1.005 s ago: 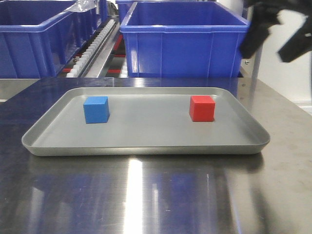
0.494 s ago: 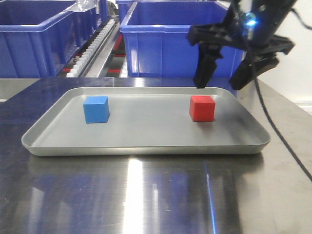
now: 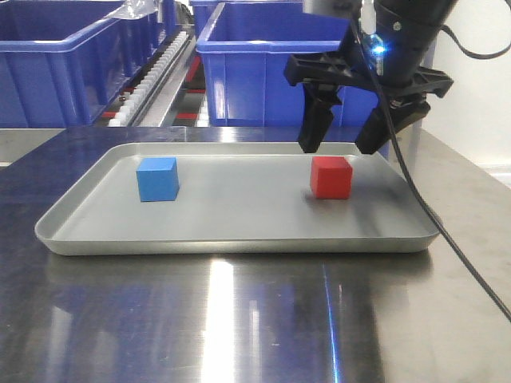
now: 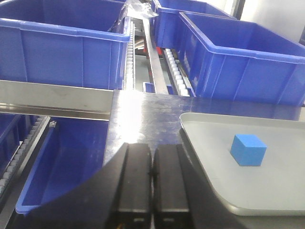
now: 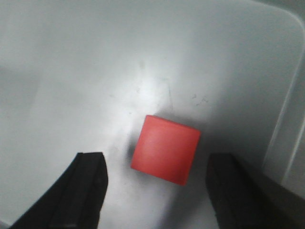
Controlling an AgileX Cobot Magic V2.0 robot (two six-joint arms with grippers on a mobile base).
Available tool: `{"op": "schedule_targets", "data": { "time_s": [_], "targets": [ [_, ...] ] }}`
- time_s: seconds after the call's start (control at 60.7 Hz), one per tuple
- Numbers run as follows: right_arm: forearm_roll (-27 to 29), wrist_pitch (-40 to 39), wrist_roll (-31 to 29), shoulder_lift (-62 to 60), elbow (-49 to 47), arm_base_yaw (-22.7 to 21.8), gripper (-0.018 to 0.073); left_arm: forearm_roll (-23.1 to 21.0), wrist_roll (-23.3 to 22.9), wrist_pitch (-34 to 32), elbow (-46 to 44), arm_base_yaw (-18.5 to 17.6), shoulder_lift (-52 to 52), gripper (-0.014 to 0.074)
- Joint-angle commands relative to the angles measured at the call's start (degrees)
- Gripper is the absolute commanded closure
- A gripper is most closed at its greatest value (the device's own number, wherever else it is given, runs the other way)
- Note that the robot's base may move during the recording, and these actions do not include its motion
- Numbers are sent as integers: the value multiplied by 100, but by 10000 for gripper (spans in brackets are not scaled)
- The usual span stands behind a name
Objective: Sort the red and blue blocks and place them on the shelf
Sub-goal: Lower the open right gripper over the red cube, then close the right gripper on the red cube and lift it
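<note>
Red block [image 3: 330,176] sits on the right side of the tray [image 3: 239,244], blue block [image 3: 157,179] well apart on the left, likely spaced so each arm gets its own with room for fingers. Right pincer [image 3: 338,148] hangs just above the red one, jaws spread wide to straddle it, empty and touching nothing. Left pincer [image 4: 152,181] is pressed together, empty, beside the tray's left edge.

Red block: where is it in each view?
Front: red block on the right half of the grey tray, below the open right pincer.
Left wrist: not in view; only the blue block shows there.
Right wrist: lower centre, inside the open pincer, untouched.
Shared landmark: the tray.
</note>
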Motion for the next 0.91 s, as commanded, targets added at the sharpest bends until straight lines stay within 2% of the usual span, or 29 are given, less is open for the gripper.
{"op": "schedule_targets", "data": {
  "time_s": [0.0,0.89],
  "targets": [
    [38,-163,-24,-294,-203,0,8,-41,-53,-488,195,-35,-114,456],
    [38,-338,189,245,-313,0,8,-41,-53,-488,195,-35,-114,456]
  ]
}}
